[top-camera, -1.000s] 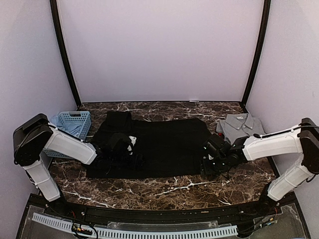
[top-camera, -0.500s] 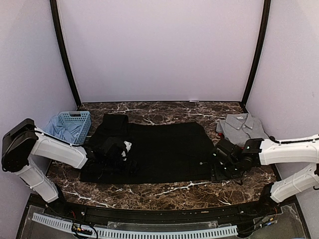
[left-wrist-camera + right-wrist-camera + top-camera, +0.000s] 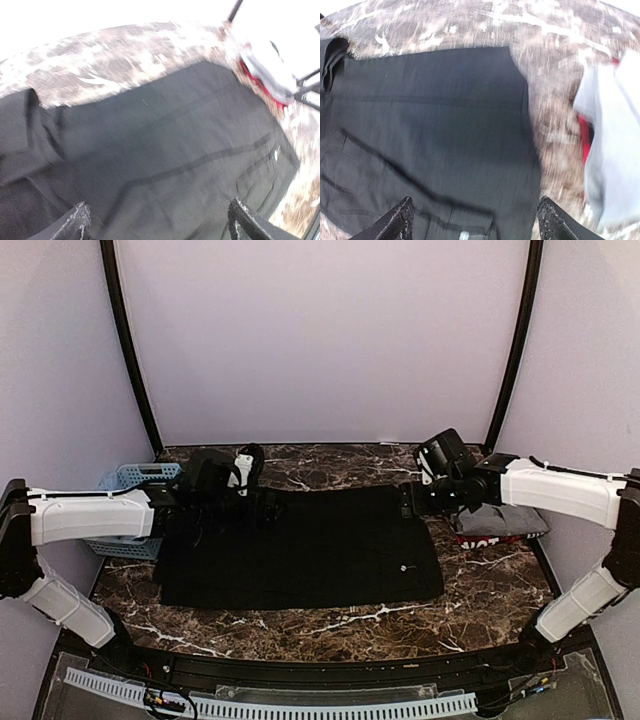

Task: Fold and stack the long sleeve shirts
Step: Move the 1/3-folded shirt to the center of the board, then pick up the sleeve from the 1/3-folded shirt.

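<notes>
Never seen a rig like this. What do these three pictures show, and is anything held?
Two white robot arms, the left arm and the right arm, are bolted at the near edge of a marble-patterned table. The wide picture comes from a fixed camera above and behind them; the two blurry close-ups come from a camera on each wrist. A large black shirt lies spread out in the middle. At the right a grey shirt lies on a red-edged one; a light-blue basket stands at the left. The left gripper and the right gripper both stand open over the black shirt, holding nothing.
</notes>
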{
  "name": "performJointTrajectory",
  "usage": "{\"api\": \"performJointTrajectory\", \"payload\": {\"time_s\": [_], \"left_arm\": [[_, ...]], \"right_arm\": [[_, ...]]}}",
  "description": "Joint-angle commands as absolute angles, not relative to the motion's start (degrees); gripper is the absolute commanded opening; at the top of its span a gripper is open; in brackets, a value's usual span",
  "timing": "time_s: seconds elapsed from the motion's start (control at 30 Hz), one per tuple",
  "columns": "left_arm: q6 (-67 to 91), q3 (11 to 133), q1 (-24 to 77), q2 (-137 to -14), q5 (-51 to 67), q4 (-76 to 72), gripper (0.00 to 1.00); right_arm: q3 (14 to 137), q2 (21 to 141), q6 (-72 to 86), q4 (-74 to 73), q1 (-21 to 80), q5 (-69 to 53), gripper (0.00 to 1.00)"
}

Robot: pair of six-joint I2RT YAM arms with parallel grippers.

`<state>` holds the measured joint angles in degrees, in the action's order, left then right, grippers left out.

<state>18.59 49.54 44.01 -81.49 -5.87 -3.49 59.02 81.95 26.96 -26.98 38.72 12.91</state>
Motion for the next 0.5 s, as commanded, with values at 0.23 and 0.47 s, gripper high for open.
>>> {"api": "performJointTrajectory", "payload": {"time_s": [0.23,0.47], "left_arm": [[17.55,61.52,25.84,-88.8,1.95,6.77,0.93],[20.15,66.41,18.92,-99.02,0.67,7.33,0.88]], "right_arm": [[76.11,100.12,12.22,-20.07,30.05,3.43,0.8],[78.79,105.21,11.78,-19.14,29.53,-1.23,0.78]]}}
